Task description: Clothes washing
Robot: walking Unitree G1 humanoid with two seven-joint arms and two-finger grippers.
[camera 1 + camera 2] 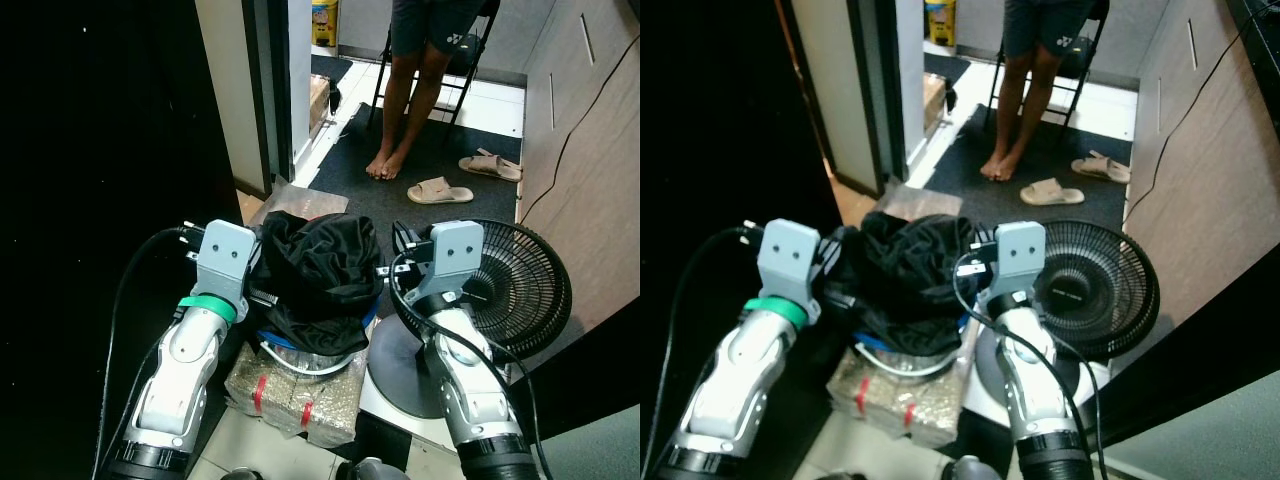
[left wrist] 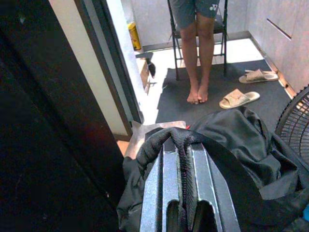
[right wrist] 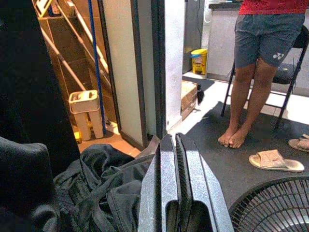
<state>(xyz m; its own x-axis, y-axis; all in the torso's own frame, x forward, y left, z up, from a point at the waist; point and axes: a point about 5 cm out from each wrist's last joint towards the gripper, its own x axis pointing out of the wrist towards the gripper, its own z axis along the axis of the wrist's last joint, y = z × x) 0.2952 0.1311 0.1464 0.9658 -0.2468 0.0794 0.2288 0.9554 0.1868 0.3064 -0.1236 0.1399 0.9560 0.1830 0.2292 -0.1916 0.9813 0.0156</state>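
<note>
At 12 o'clock, far off, a dark mat (image 1: 350, 175) on the floor, and a person (image 1: 410, 90) standing barefoot on it by a chair. At 3 o'clock, a big round fan (image 1: 525, 290), black, made of thin wire ribs, set close by the right arm.

Right in the middle, the black clothes (image 1: 318, 270): a soft, shiny, floppy heap, all folds and bumps, piled in a round tub (image 1: 310, 368) with a blue and white rim. Under the tub, a lumpy wrapped pack (image 1: 290, 398) with red tape on it.

At 9 o'clock of the heap, the left pincer (image 2: 182, 145), closed tight, with a fold of the black cloth looped over its tips and, by the look of it, nipped between them. At 3 o'clock of the heap, the right pincer (image 3: 175, 142), closed flat too, holding nothing, just beside the cloth. At 1 o'clock on the mat, two tan slippers (image 1: 438, 190).

Most likely the step of lifting the clothes out of the tub for washing. To do it well:

- Hold the left pincer squeezed hard, because of the slippery cloth.
- Open the right pincer and grab a thick fold on its own side, not a thin edge.
- Lift slowly, both sides together.
- Stay clear of the wire ribs of the fan.
- Watch for loose ends catching on the tub rim.
</note>
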